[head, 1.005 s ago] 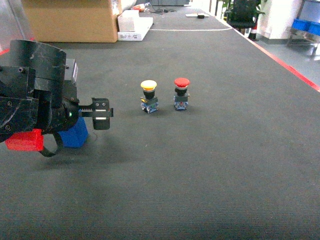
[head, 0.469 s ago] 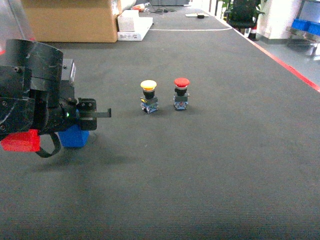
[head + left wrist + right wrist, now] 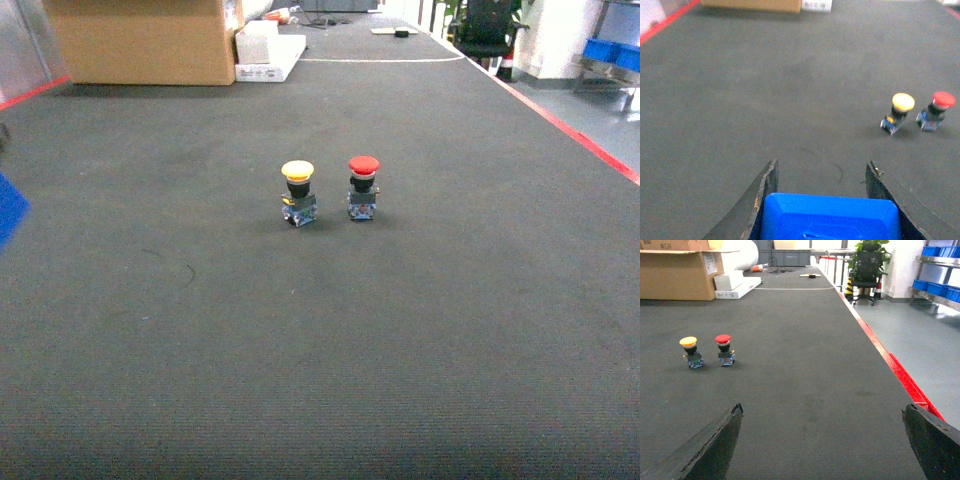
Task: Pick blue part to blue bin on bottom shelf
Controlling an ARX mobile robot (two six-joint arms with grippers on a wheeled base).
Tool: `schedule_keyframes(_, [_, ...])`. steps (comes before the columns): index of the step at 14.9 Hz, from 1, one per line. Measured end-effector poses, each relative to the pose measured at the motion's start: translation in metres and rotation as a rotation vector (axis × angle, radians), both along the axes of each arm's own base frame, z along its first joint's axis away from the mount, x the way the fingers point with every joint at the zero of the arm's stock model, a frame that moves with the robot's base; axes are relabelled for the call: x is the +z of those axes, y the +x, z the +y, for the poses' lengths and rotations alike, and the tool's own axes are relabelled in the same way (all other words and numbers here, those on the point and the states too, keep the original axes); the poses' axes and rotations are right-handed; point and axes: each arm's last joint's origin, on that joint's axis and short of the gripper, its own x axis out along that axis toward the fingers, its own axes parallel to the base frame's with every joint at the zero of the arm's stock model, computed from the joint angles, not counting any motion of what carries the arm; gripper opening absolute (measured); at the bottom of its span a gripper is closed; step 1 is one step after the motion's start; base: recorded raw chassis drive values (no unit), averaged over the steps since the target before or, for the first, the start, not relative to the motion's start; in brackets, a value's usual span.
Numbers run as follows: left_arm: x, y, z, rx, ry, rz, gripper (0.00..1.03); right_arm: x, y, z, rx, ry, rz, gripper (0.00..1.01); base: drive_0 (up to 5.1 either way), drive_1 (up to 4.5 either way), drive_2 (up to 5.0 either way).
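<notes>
Blue part [image 3: 830, 217] sits clamped between your left gripper [image 3: 822, 200] fingers, above open dark mat [image 3: 790, 100], well apart from both push buttons; right gripper [image 3: 822, 440] gapes wide, empty

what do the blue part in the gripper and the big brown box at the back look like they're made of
Blue part: apparently smooth moulded plastic, judging by its even saturated colour and soft sheen. Brown box: corrugated cardboard by its look, matte tan with folded flaps.

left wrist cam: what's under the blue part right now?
Beyond the blue part, held between the left fingers, only dark mat shows. Directly beneath it is hidden by the block itself.
</notes>
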Motion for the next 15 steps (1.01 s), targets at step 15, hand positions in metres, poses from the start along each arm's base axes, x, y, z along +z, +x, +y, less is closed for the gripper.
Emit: schedule_keyframes(15, [0.026,-0.132,0.018,-0.016,-0.047,-0.096,0.43,0.000,0.000,0.000,0.000,0.000,0.000,0.98,0.0,0.00,0.0])
